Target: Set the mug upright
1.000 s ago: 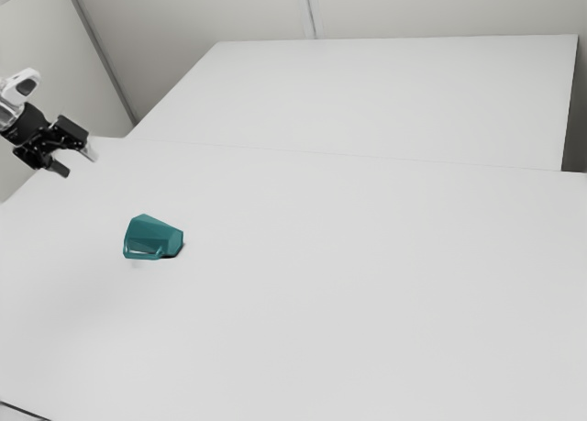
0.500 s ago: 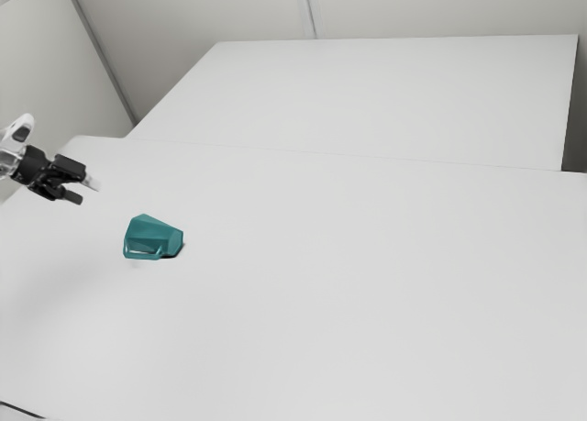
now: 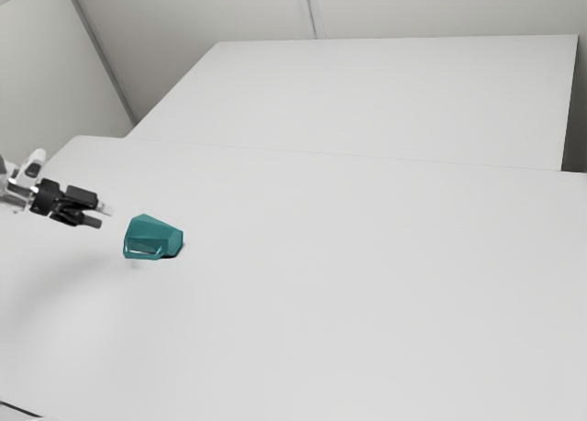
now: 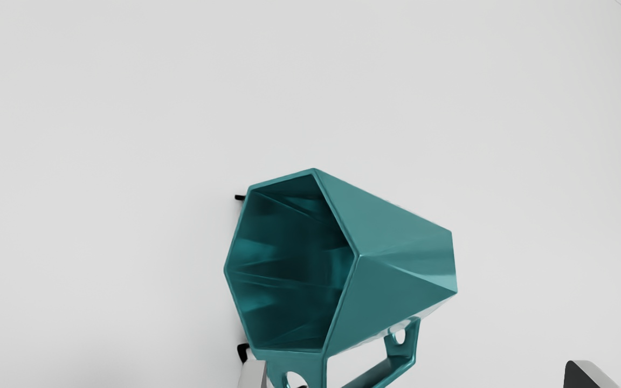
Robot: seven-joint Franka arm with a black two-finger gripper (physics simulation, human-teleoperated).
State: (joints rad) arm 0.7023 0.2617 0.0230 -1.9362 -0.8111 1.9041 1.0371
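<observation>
- At the exterior view's lower left corner, a thin dark line runs along, too little of it showing to name.
- The white tabletop spreads out beyond it, bearing the mug.
- The teal faceted mug lies on its side on the tabletop, its wide mouth toward the exterior view's left and its narrower base toward the right. Its handle is on the side nearer the exterior camera.
- The black two-finger gripper is just beside the mug, off its mouth end, released, its fingers spread and nothing grasped. In the wrist view one fingertip overlaps the handle's edge; whether they touch, I cannot tell.
- Farther back stands another flat white surface.
- Farthest are pale grey walls, one with a vertical seam.
</observation>
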